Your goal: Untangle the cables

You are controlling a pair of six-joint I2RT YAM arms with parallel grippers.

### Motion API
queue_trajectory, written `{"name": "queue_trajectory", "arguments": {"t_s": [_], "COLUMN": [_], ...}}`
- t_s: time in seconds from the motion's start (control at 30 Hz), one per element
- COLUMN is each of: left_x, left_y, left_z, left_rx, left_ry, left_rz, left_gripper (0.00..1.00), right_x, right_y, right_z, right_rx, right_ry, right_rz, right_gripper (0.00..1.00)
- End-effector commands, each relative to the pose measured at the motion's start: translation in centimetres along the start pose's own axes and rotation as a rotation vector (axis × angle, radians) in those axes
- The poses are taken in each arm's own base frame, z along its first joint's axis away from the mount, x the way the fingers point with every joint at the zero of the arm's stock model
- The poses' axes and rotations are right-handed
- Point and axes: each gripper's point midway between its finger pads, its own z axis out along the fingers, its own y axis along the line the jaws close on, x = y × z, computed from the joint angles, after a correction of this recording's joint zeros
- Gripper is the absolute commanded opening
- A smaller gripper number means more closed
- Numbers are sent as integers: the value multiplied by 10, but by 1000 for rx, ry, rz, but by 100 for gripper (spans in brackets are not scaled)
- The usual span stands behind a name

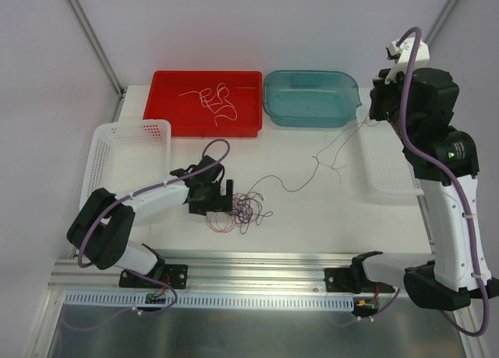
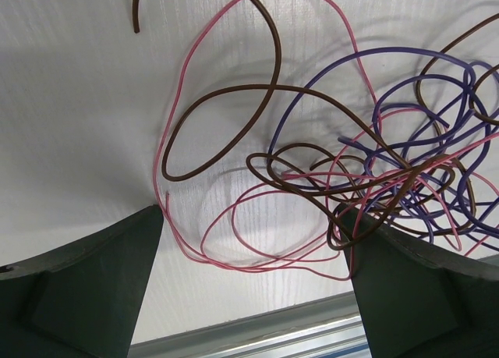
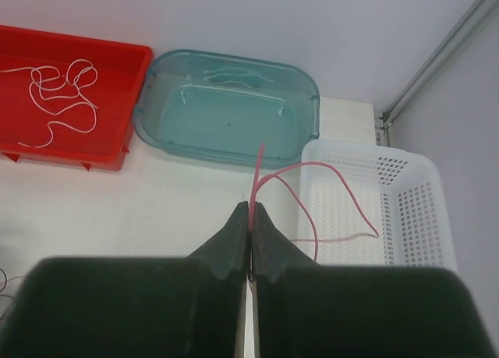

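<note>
- We take this for a robotics lab cell: plain white walls and metal corner struts enclose a white desk.
- We see a left arm and a right arm bolted to an aluminium rail at its near edge.

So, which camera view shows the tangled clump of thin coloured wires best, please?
The left wrist view: the tangled clump of thin purple, pink and brown wires fills it, loops traceable. The top external view shows it as a small knot; the right wrist view misses it.

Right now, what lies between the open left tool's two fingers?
Left wrist view: loops of thin pink wire lie on the white tabletop between the left tool's fingers.
</note>
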Motion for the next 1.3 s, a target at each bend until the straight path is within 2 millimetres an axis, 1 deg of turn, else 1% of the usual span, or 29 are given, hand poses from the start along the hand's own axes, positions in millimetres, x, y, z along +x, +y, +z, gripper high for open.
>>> {"name": "queue_trajectory", "arguments": {"t_s": [0.0,0.03,0.07,0.1,0.13,0.3,0.37,0.4,0.43,0.47,0.5,0.53,0.57,0.6,0.67,0.7,0.73,0.8,0.83,0.9,0.93,0.97,1.0,1.03,1.07,1.13,1.17,1.23,1.27], "left_x": [8,6,7,5,5,13,17,19,20,21,21,24,24,27,28,29,31,37,37,40,39,38,34,30,28,16,11,-4,-7], "left_y": [3,3,4,4,5,11,14,17,18,18,19,21,22,24,25,27,29,34,35,36,34,31,25,20,16,1,-5,-23,-28], "left_z": [9,9,10,10,11,19,21,22,22,23,23,23,24,25,24,24,24,25,24,25,24,23,21,18,15,5,0,-18,-25], "left_rx": [-4,-5,-10,-13,-16,-42,-50,-55,-58,-59,-60,-67,-68,-73,-72,-75,-74,-80,-78,-69,-60,-46,-20,1,18,81,107,181,203], "left_ry": [40,36,37,33,34,65,66,70,70,71,71,75,75,80,79,78,79,84,82,86,82,79,75,67,60,32,16,-30,-41], "left_rz": [27,27,27,29,29,13,10,7,4,1,1,-4,-8,-13,-22,-27,-31,-42,-51,-63,-62,-60,-57,-53,-44,-33,-21,-7,5], "left_gripper": [98,98,98,98,98,98,98,98,98,98,98,98,98,98,97,98,98,97,97,97,97,97,97,97,98,99,99,99,99], "right_x": [-42,-55,-63,-73,-88,-125,-137,-141,-144,-151,-151,-152,-156,-156,-156,-154,-150,-143,-139,-130,-116,-113,-105,-85,-77,-57,-36,-19,-3], "right_y": [-24,-30,-33,-41,-48,-85,-95,-104,-108,-110,-117,-123,-119,-129,-132,-142,-145,-158,-159,-166,-169,-168,-170,-174,-175,-184,-189,-188,-189], "right_z": [-22,-29,-33,-37,-46,-59,-61,-62,-62,-62,-54,-53,-49,-41,-31,-28,-16,-10,-4,-2,8,8,12,25,27,34,44,52,58], "right_rx": [60,75,83,108,128,270,298,327,336,330,343,352,307,316,282,298,278,280,275,297,298,294,299,309,317,344,353,336,330], "right_ry": [-136,-174,-199,-229,-274,-411,-459,-478,-492,-525,-524,-530,-545,-543,-545,-542,-522,-507,-492,-469,-431,-427,-411,-363,-354,-316,-271,-236,-201], "right_rz": [21,31,35,40,46,79,107,124,138,163,181,201,248,264,312,327,341,369,369,375,383,382,386,395,396,408,416,418,427], "right_gripper": [1,1,1,1,1,1,1,1,1,1,1,1,1,1,1,1,1,1,1,1,1,1,1,1,1,1,1,1,1]}}
